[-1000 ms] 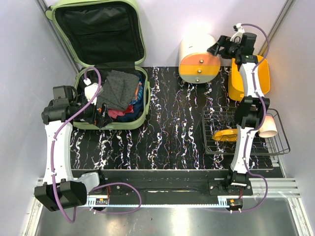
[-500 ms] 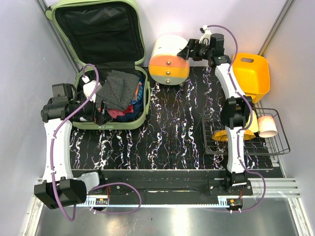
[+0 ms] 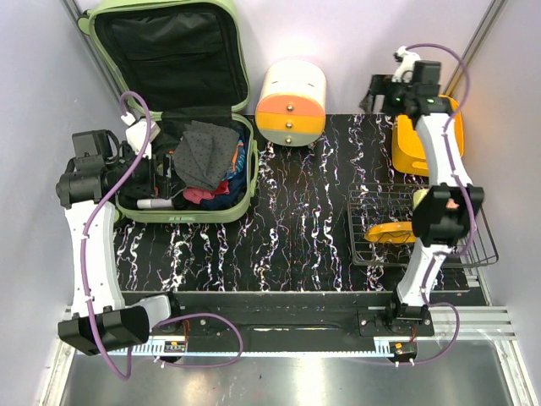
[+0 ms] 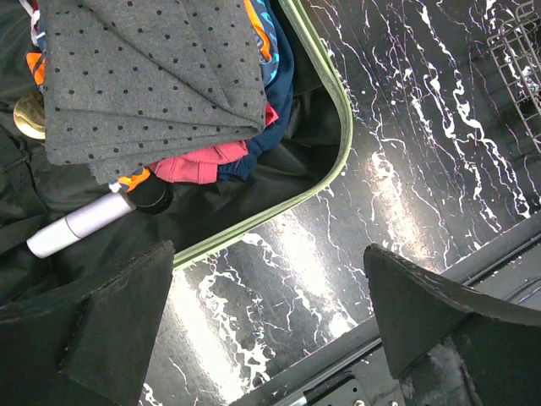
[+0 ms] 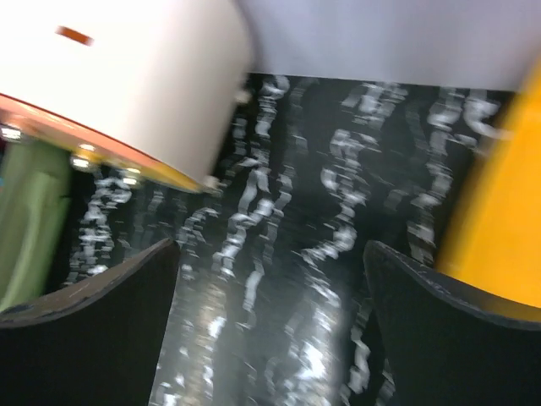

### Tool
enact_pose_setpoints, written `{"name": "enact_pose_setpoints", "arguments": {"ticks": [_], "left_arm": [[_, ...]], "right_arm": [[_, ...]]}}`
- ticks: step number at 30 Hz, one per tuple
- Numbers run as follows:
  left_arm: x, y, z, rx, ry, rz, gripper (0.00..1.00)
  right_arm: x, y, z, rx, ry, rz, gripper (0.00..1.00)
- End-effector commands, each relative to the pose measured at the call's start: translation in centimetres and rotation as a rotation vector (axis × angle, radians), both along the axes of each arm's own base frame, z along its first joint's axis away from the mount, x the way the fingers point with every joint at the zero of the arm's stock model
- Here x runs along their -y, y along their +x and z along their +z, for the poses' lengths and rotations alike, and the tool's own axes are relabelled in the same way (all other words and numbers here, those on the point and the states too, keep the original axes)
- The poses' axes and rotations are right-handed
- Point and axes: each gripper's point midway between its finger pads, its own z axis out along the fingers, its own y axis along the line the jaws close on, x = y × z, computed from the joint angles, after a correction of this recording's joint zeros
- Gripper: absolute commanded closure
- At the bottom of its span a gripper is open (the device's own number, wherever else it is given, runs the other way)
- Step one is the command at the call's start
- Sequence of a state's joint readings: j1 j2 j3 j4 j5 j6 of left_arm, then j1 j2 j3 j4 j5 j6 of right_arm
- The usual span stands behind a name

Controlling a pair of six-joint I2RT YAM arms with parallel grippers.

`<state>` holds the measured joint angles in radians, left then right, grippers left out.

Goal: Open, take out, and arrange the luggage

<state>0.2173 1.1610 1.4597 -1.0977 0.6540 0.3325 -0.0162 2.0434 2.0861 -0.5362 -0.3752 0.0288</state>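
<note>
Left hand [image 4: 269, 283]: spread wide, empty, above near rim of luggage [image 3: 193, 216]. Right hand [image 3: 378, 88]: spread wide, empty, at far edge of desk [image 3: 296, 211]. Luggage: one, far-left corner, lid up; holds one grey dotted cloth [image 4: 152, 76], one pale tube [image 4: 80, 227], mixed garments. Wire basket [image 3: 363, 254]: one, right edge; holds one yellow item [image 3: 387, 232] and two cups.

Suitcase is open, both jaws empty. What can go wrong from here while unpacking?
The grey dotted cloth lies folded on top of a red garment and other clothes; a pinch may drag several out together.
The white tube lies loose beside the pile inside the suitcase; it could be knocked or roll.
The lid stands upright at the back; a tug might tip it shut.
</note>
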Motion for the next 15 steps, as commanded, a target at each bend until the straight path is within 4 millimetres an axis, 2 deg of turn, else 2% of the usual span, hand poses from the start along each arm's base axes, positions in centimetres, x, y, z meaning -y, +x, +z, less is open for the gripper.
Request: {"name": "enact_pose_setpoints", "arguments": {"ticks": [1,2,3,4,5,9,11,13,15], "left_arm": [[-0.2,1.1,1.8,0.030,-0.028,0.032,0.01],[-0.1,1.0,1.8,0.025,-0.034,0.032,0.01],[-0.1,1.0,1.6,0.020,-0.038,0.031,0.01],[-0.1,1.0,1.5,0.014,-0.042,0.030,0.01],[0.1,0.8,1.4,0.013,-0.043,0.026,0.01],[0.4,0.5,0.9,0.007,-0.060,0.010,0.01],[0.6,0.5,0.8,0.011,-0.068,0.001,0.01],[0.7,0.3,0.1,-0.009,-0.075,-0.003,0.01],[0.6,0.1,-0.8,-0.027,-0.068,-0.006,0.01]], "right_arm": [[7.4,-4.4,1.8,0.007,-0.232,-0.156,0.00],[8.3,-5.1,0.4,-0.026,-0.259,-0.171,0.00],[9.1,-5.6,0.6,-0.024,-0.278,-0.183,0.00],[10.7,-6.0,0.1,-0.040,-0.303,-0.212,0.00],[11.4,-6.2,-0.7,-0.061,-0.308,-0.227,0.00],[14.1,-6.3,-3.5,-0.134,-0.324,-0.265,0.00],[14.7,-6.3,-5.7,-0.191,-0.316,-0.258,0.00],[14.3,-6.2,-7.2,-0.229,-0.281,-0.225,0.02],[13.5,-6.5,-9.7,-0.307,-0.238,-0.186,0.03]]}}
